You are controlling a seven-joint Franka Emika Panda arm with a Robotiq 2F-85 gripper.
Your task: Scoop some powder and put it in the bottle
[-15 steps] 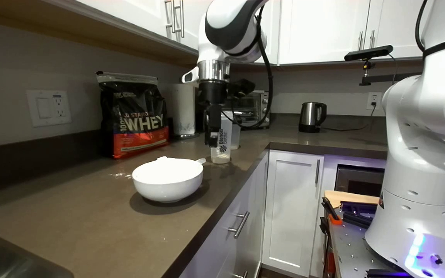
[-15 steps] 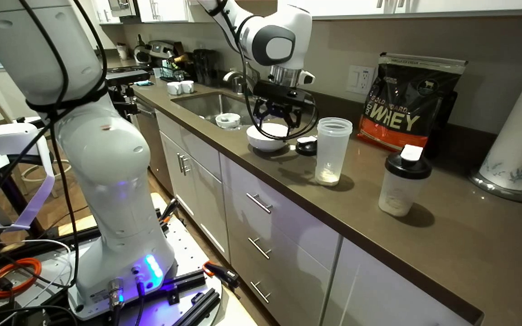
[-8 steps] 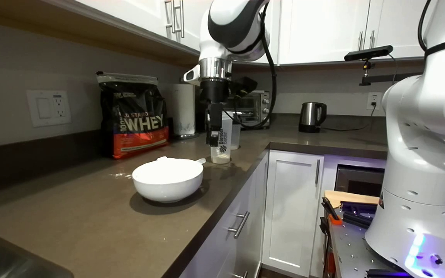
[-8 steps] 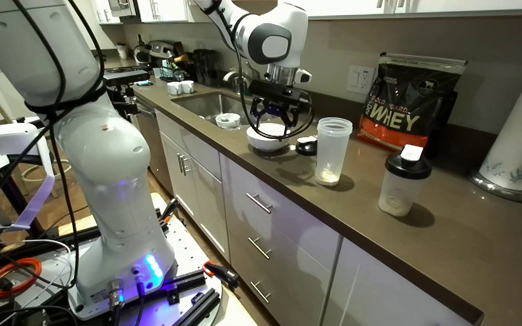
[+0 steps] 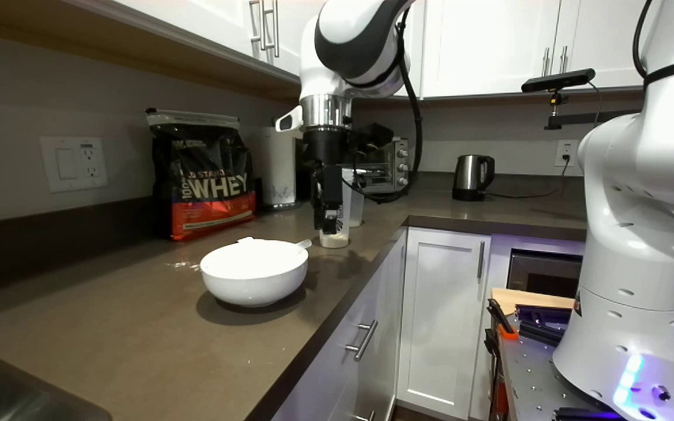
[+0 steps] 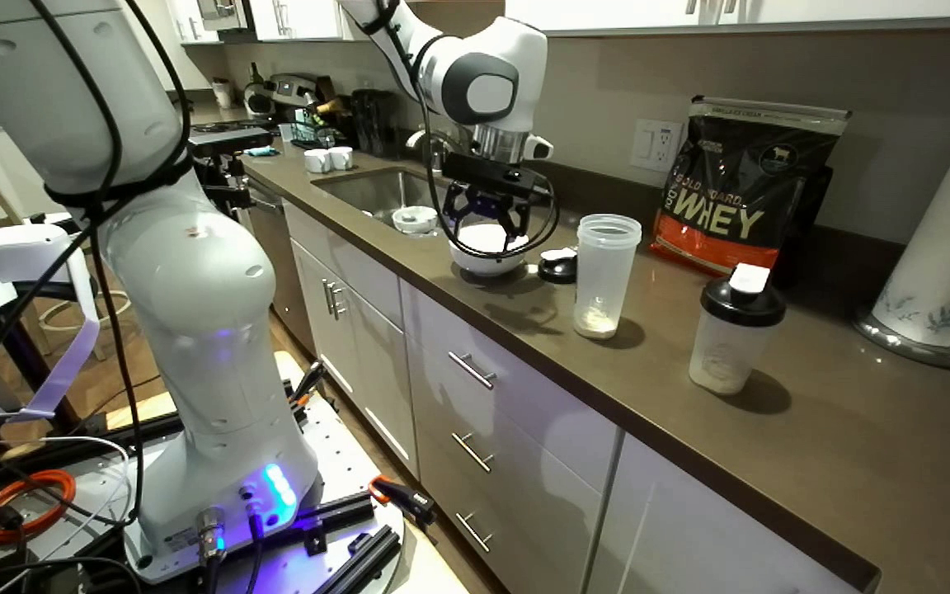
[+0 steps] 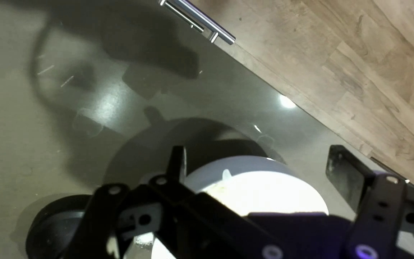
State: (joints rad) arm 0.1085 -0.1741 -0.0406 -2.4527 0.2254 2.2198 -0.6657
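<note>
- A black robotic gripper [image 7: 260,162] hung in the air above a brown kitchen counter [image 5: 109,327], close to a white bowl [image 5: 253,289].
- The gripper was in a released state: its two fingers [image 7: 347,176] stood wide apart, and the wrist view showed part of the bowl below, between them.
- The powder [image 7: 220,189], pale and mostly washed out by glare, lay inside the bowl.
- A small pale tab [image 7: 226,175] jutted at the bowl's rim; what it belonged to could not be told.
- The bottle [image 6: 605,280], a tall, clear, uncapped shaker cup, stood upright on the counter near the bowl, with some whitish matter [image 6: 596,320] at its bottom.
- A black lid [image 6: 557,268] with a white top rested on the counter just beside the bowl.
- On the bottle's far side from the bowl stood a capped shaker [image 6: 735,330].
- Near the wall [image 6: 607,99] stood a black-and-red bag [image 6: 739,198] marked "WHEY", with a paper towel roll [image 6: 945,247] farther along.
</note>
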